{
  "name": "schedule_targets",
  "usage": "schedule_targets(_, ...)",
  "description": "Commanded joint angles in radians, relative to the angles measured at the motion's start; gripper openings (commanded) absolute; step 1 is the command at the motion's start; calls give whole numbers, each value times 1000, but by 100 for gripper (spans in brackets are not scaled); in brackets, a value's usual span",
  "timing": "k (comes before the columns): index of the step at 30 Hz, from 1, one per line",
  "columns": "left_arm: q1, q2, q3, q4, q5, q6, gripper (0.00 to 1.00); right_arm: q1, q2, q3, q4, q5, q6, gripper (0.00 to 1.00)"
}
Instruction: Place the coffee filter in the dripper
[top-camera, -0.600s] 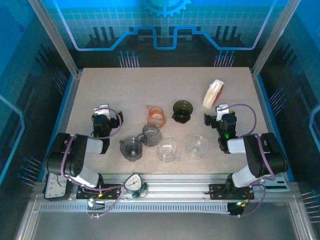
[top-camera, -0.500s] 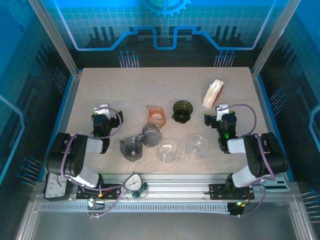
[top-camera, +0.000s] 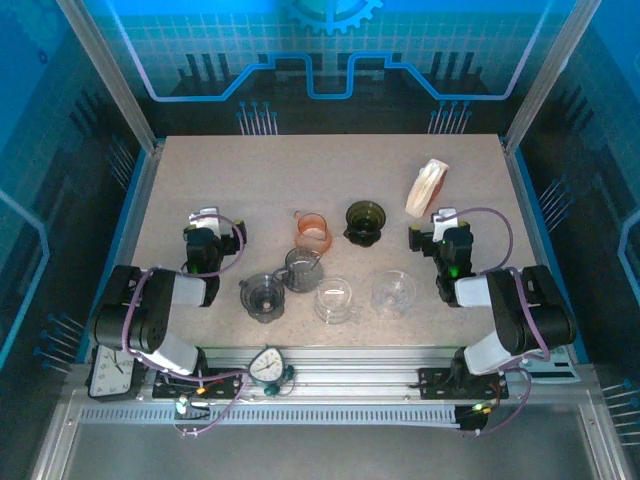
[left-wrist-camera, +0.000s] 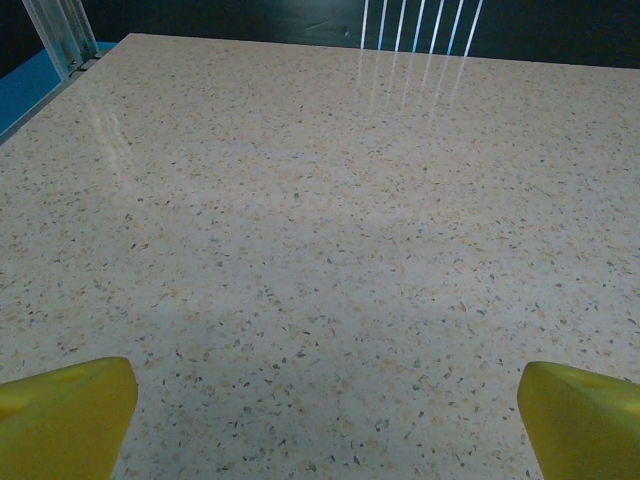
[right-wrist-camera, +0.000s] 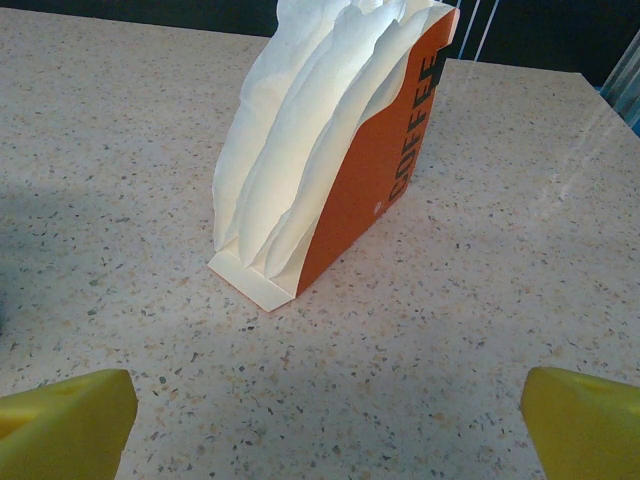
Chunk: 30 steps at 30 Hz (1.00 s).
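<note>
White coffee filters stand stacked in an orange open-sided box at the back right of the table. Several drippers sit mid-table: an orange one, a dark green one, two grey ones and two clear ones. My right gripper hovers just in front of the filter box, open and holding nothing. On the left side, my left gripper is open over bare tabletop; its yellow fingertips stand wide apart.
A small round dial device and a white gauge sit on the front rail by the arm bases. Metal frame posts rise at the table's back corners. The speckled table has bare room behind the drippers.
</note>
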Motion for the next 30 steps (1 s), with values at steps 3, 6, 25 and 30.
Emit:
schedule_targets(3,0,12,19,29,20,11,99,12,10,20,48,22,-11,100)
schedule_targets(6,0,11,19,29,19,11,99,13,9,21,45,20,-8,100)
schedule_targets(25,1,-154,68,-200,-8,1,99,-41,-116,81,-179,-8,47,100)
schedule_targets(30,1,-272,108,-292,-66,-56,99,-26,-248,164,-424,105,110,100)
